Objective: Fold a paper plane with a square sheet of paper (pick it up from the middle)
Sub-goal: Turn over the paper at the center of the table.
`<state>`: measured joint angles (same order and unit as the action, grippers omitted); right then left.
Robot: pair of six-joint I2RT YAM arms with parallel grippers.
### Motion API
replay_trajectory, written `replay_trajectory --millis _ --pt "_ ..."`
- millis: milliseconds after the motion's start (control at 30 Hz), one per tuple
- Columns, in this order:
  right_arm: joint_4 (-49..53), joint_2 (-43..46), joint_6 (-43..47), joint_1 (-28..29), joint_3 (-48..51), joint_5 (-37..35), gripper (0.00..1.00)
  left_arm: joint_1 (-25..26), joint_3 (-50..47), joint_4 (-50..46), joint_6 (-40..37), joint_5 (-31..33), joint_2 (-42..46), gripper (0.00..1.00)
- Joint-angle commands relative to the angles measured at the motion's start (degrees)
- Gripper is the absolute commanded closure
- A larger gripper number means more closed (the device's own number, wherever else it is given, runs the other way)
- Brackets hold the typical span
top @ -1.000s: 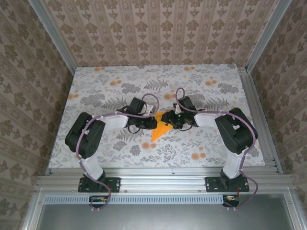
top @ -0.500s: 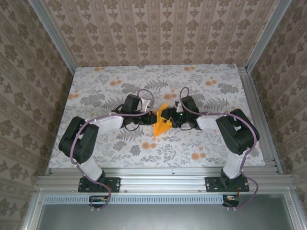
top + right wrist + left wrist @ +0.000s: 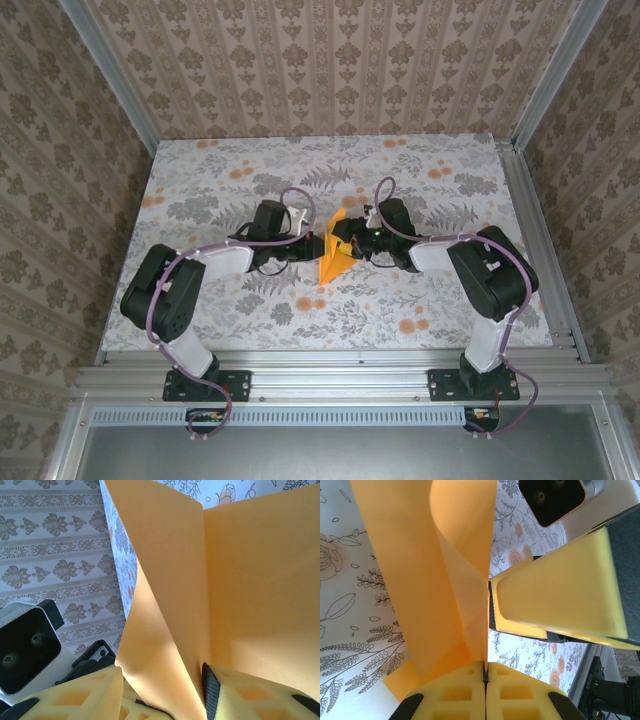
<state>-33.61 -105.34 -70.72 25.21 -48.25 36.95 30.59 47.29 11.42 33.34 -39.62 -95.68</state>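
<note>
The square sheet of paper is bright orange, creased to a pointed shape, and stands lifted over the table centre, its tip pointing at the near edge. My left gripper comes from the left and is shut on a folded edge of the paper, which is pinched between its yellow pads. My right gripper comes from the right. Its jaws stand apart, with a loose flap of the paper running between them and resting against the right pad. One right finger touches the sheet's edge.
The table carries a grey floral cloth with small orange flower blotches. Patterned walls and an aluminium frame enclose it. The left wrist's camera housing sits close beside the right gripper.
The paper has been lifted off the cloth and now stands upright between the grippers. Both grippers have moved closer together towards the far side; the left arm's elbow has swung left.
</note>
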Motion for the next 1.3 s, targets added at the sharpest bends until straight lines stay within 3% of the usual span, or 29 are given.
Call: replay_trajectory --millis 0,267,900,1267 --pt "2.2 -1.1 1.9 -0.2 -0.5 0.3 0.52 -0.6 -1.3 2.7 1.7 -2.3 2.4 0.93" --pt "0.3 -3.2 1.8 -0.2 -1.3 0.4 0.56 -1.1 -1.7 3.1 2.1 -2.7 3.1 0.93" --pt "-2.3 -3.4 0.6 -0.1 -1.2 1.0 0.9 -2.2 -2.5 1.5 1.7 -2.0 2.9 0.81" --pt "1.4 0.5 2.6 -0.2 -1.6 0.8 1.0 -2.3 -2.7 -10.4 2.8 4.8 10.3 0.46"
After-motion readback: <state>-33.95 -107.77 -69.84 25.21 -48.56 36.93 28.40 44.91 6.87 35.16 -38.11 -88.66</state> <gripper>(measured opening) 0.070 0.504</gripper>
